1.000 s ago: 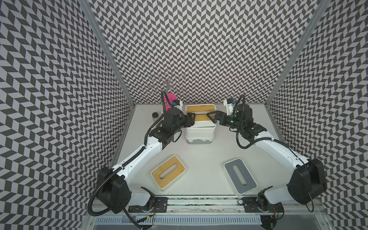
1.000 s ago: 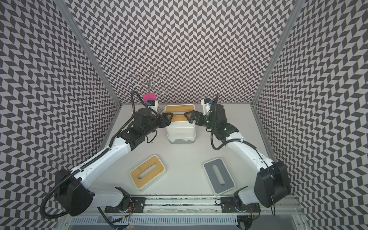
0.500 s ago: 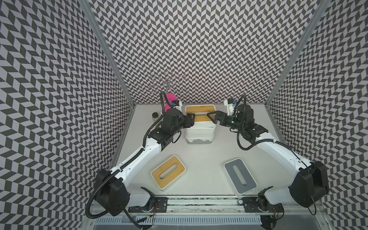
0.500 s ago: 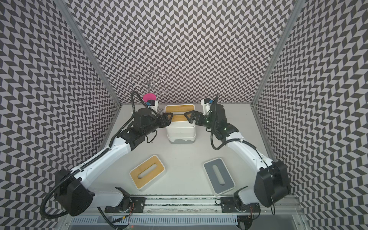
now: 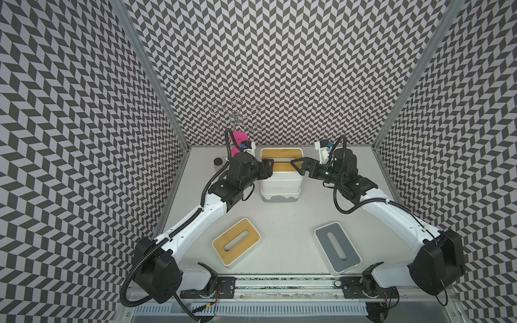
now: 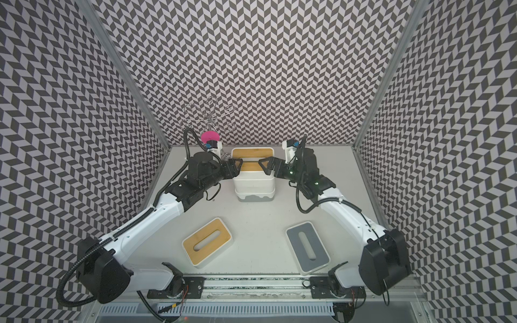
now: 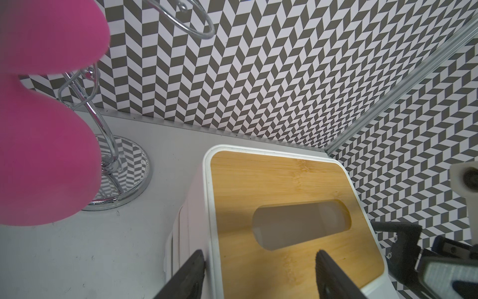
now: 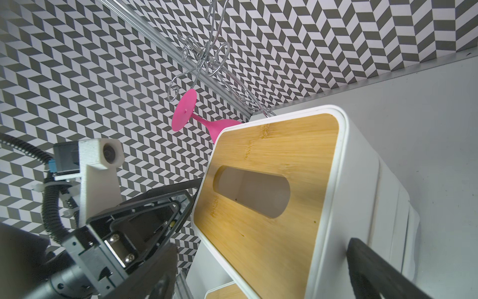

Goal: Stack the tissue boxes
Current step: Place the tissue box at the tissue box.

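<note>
Stack point(image 5: 281, 181): tissue boxes piled at the worktop's point(image 5: 279, 215) back centre, with a bamboo-lidded top box point(image 7: 271, 181).
Left gripper point(image 7: 258, 255): jaws part-open, one finger beside the top box's wall, one over its lid.
Right gripper point(image 5: 297, 167): jaws spread wide at that box's other end.
Loose: bamboo-lidded box point(image 5: 236, 242) and grey-lidded box point(image 5: 337, 246), near the front edge.
</note>
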`<control>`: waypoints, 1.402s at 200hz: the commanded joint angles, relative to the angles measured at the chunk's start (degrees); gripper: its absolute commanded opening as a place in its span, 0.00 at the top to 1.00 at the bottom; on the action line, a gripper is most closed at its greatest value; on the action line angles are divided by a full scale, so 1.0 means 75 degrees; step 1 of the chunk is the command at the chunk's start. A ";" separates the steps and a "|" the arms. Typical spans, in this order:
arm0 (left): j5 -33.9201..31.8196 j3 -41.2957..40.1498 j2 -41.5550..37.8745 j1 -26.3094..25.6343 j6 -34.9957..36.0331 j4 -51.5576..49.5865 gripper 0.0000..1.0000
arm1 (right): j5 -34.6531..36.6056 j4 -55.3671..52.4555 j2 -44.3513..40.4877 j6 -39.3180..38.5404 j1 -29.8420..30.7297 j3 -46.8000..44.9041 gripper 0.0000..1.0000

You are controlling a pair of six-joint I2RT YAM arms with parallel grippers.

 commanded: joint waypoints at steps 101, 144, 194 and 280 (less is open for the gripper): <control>-0.0157 0.0220 -0.0443 -0.0222 0.0145 -0.0093 0.18 | 0.0534 -0.0044 -0.0428 -0.0385 0.0102 0.0129 0.01; -0.0315 -0.0194 -0.1038 -0.0239 0.0195 -0.0285 0.16 | 0.0612 -0.0073 -0.0909 -0.0636 -0.0015 -0.0221 0.01; -0.0872 -0.0942 -0.1902 -0.0766 0.0410 -0.0835 0.15 | 0.0140 -0.0015 -0.1756 -0.0721 -0.0032 -0.1251 0.01; -0.1640 -0.2351 -0.2371 -0.3239 0.0312 -0.0431 0.08 | 0.0699 -0.2370 -0.3118 -0.1144 0.0271 -0.2499 0.01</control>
